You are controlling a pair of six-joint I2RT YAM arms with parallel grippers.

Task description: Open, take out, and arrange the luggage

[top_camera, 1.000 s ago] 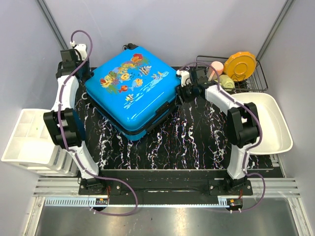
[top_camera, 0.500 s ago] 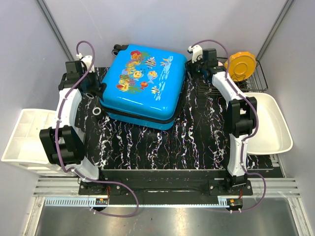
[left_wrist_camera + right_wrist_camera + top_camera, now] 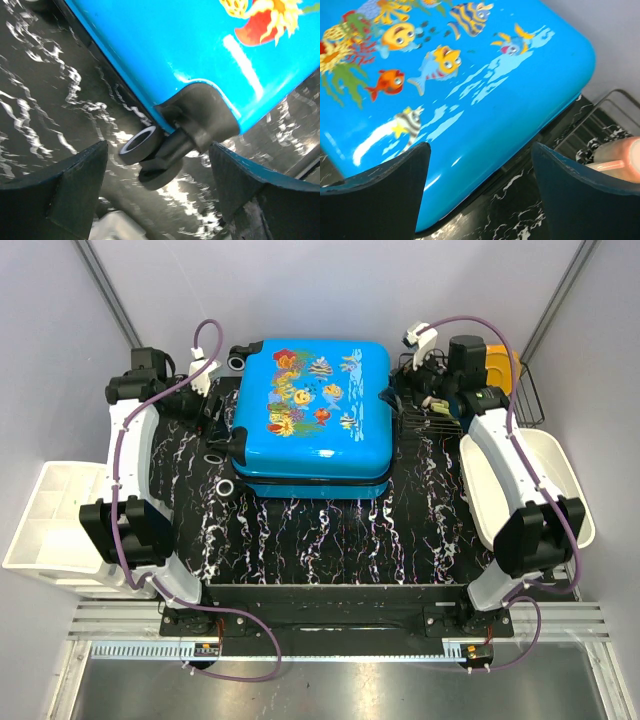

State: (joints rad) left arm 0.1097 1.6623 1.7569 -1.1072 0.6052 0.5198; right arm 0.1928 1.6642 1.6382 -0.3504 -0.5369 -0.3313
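Observation:
The luggage (image 3: 312, 415), a glossy blue hard-shell case printed with cartoon fish, lies flat and closed at the back middle of the black marbled table (image 3: 330, 530). My left gripper (image 3: 216, 422) is at its left side, open. In the left wrist view a black caster wheel (image 3: 145, 150) at the luggage (image 3: 190, 45) corner sits between the spread fingers (image 3: 75, 185), apart from both. My right gripper (image 3: 397, 400) hovers open by the case's right edge. The right wrist view has the luggage (image 3: 470, 75) lid and dark seam between its fingertips, my right gripper (image 3: 480, 146) holding nothing.
A white compartment bin (image 3: 60, 530) stands off the table's left edge and a white tub (image 3: 545, 490) at the right. A wire rack (image 3: 525, 400) at the back right holds an orange plate (image 3: 505, 365) and a pink cup (image 3: 620, 155).
The luggage has turned from a diamond angle to square with the table and slid to the right. Both arms followed to its sides and both grippers opened wide.

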